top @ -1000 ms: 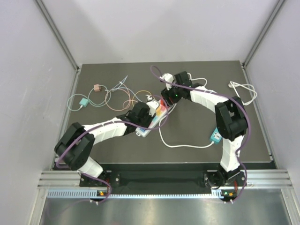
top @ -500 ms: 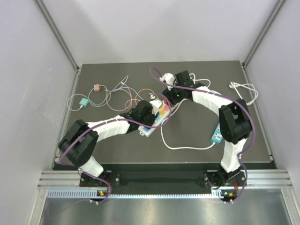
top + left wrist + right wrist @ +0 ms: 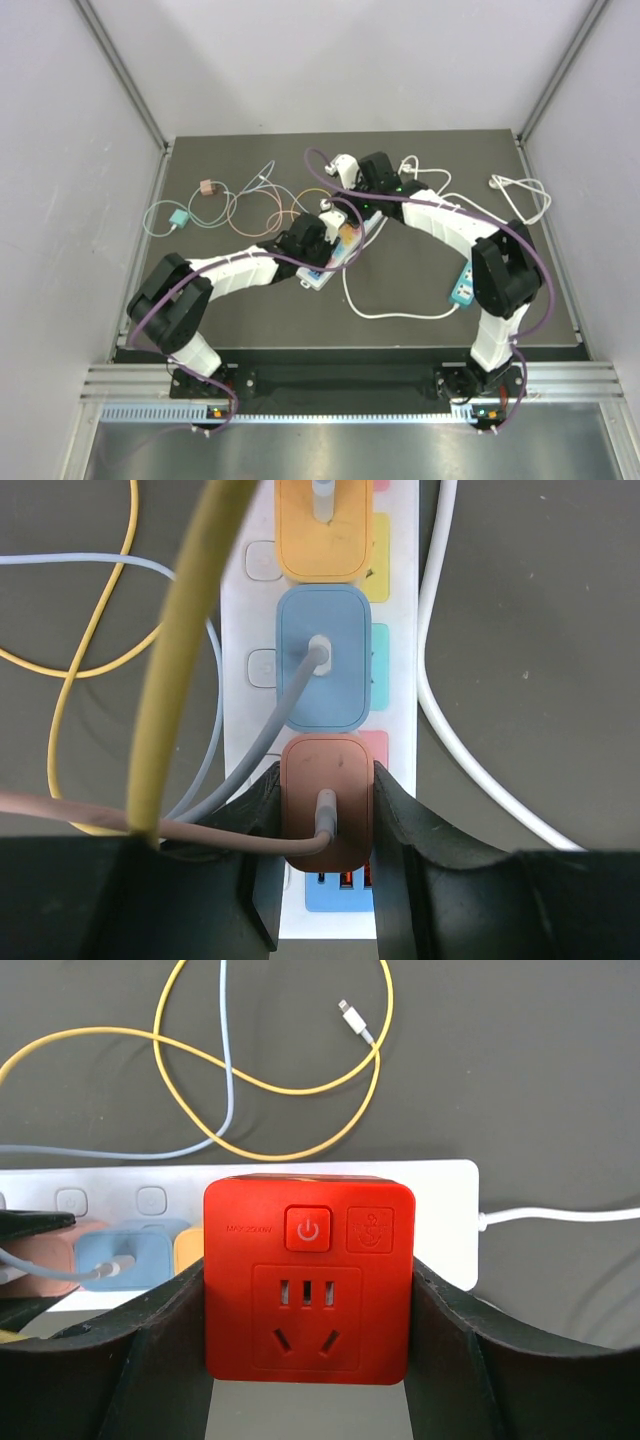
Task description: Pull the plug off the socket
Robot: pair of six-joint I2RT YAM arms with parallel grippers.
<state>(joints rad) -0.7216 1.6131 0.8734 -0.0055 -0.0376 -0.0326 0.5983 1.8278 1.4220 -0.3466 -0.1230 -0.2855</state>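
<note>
A white power strip [image 3: 335, 262] lies mid-table. It carries a brown plug [image 3: 322, 765] at its near end, then a blue plug [image 3: 322, 670] and an orange plug [image 3: 322, 530]. My left gripper [image 3: 327, 785] is shut on the brown plug, one finger on each side. At the strip's far end [image 3: 445, 1215] my right gripper [image 3: 308, 1278] is shut on a red cube socket adapter [image 3: 308, 1290]. Whether the cube is still seated in the strip I cannot tell. In the top view the left gripper [image 3: 320, 255] and right gripper [image 3: 357, 212] meet over the strip.
The strip's white cord [image 3: 385, 313] loops toward the front. A teal adapter [image 3: 461, 290] lies by the right arm and a white cable coil [image 3: 520, 195] at the far right. Yellow and blue cables [image 3: 240, 205] with small chargers [image 3: 178, 218] spread at the left.
The right wrist has risen a little over the strip's end, still gripping the red cube. The left arm and the strip shifted slightly right early on.
</note>
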